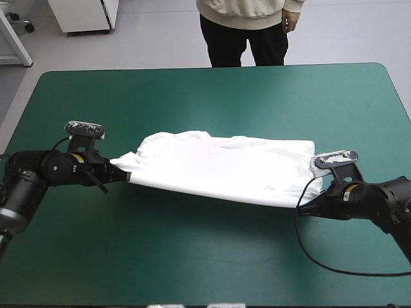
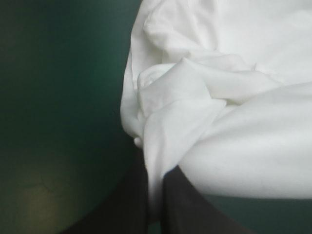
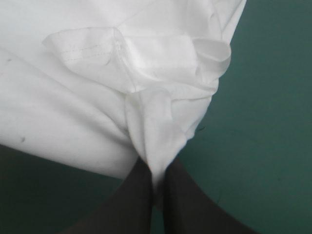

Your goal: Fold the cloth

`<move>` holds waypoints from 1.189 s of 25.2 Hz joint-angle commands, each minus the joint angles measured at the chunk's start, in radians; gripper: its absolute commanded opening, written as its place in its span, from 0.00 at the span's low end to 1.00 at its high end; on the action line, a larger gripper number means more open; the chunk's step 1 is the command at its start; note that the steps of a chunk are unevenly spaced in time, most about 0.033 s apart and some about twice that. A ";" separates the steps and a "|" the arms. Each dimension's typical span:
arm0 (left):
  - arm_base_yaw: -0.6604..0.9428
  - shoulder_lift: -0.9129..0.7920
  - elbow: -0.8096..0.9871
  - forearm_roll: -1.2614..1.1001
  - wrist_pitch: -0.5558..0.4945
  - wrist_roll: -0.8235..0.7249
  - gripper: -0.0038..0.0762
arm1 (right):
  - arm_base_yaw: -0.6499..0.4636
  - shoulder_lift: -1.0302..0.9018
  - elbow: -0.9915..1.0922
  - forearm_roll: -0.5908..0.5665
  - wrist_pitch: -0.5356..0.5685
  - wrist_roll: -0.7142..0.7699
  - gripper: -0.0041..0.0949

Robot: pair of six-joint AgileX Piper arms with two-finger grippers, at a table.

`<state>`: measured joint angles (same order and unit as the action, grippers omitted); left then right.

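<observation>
The white T-shirt [image 1: 221, 165] is stretched out across the middle of the teal-green table, folded over into a long band. Its near edge hangs taut between both grippers, well above the cover. My left gripper [image 1: 121, 172] pinches the shirt's left end, fingers all but shut on a bunched fold [image 2: 155, 195]. At the right end my right gripper [image 1: 307, 204] is shut on another pinch of cloth [image 3: 155, 187], with a hemmed sleeve [image 3: 87, 51] lying just ahead of it.
A person stands beyond the table's far edge, hands off the table. Bare teal-green cover [image 1: 192, 263] stretches in front of the shirt and behind it [image 1: 212, 96]. A black cable hangs in a loop from the right gripper.
</observation>
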<state>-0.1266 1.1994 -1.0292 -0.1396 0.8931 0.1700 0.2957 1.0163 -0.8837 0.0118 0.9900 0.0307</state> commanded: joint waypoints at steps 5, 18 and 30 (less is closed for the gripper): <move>0.000 0.248 -0.237 -0.005 -0.064 -0.013 0.04 | -0.069 0.196 -0.203 -0.006 -0.093 -0.090 0.02; -0.002 0.522 -0.407 -0.009 -0.218 -0.028 0.04 | -0.237 0.553 -0.408 0.230 -0.200 -0.319 0.02; -0.003 0.574 -0.416 -0.069 -0.302 0.013 0.12 | -0.250 0.657 -0.521 0.242 -0.176 -0.294 0.29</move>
<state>-0.1278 1.8224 -1.4069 -0.1892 0.6460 0.1695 0.0667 1.7209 -1.3499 0.2407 0.8267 -0.2725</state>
